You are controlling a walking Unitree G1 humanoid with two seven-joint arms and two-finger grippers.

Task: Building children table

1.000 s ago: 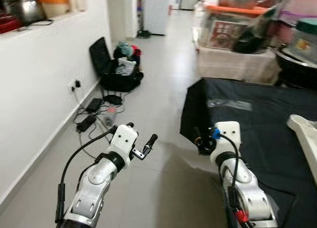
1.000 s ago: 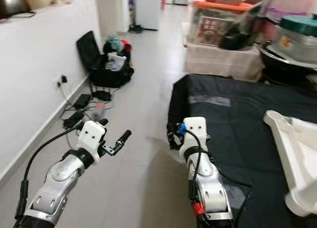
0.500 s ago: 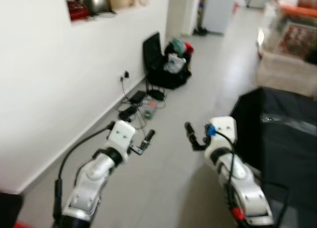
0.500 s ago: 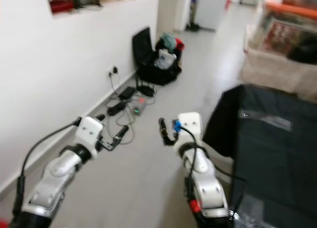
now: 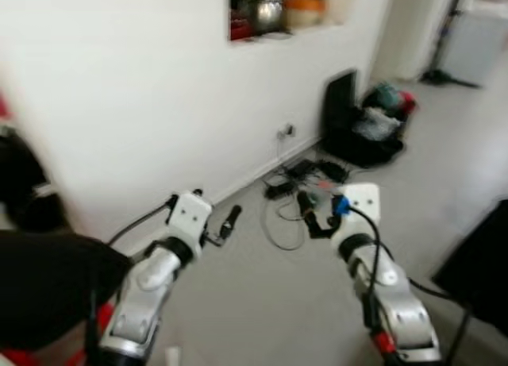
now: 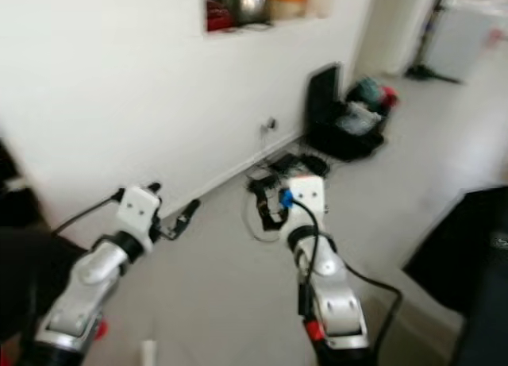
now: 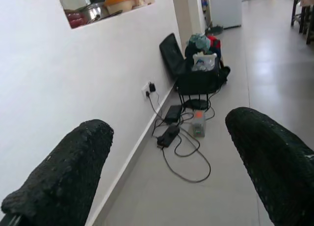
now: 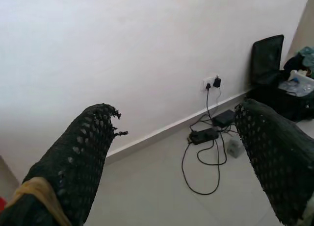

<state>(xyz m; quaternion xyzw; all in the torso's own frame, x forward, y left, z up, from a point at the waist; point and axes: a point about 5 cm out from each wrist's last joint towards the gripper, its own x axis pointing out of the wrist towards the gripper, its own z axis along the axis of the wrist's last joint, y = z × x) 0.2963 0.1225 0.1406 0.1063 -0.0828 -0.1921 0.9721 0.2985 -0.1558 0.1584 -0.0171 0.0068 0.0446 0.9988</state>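
Both my arms are held out in front of me over the grey floor, and the head views are blurred. My left gripper (image 5: 216,213) is open with nothing between its black fingers (image 7: 64,177). My right gripper (image 5: 312,217) is open as well and empty, its fingers (image 8: 81,157) spread wide. A corner of the black sheet (image 6: 459,240) lies at the far right, away from both grippers.
A white wall (image 5: 143,104) runs close on the left, with a niche of pots (image 5: 270,13). Cables and chargers (image 5: 298,179) lie on the floor below a socket. An open black suitcase (image 5: 361,124) stands beyond. A dark bulky shape (image 5: 48,287) sits low left.
The whole view has swung to the left, so the camera turned: the black sheet slid to the right edge and the white part left the picture. Both grippers stay open as before.
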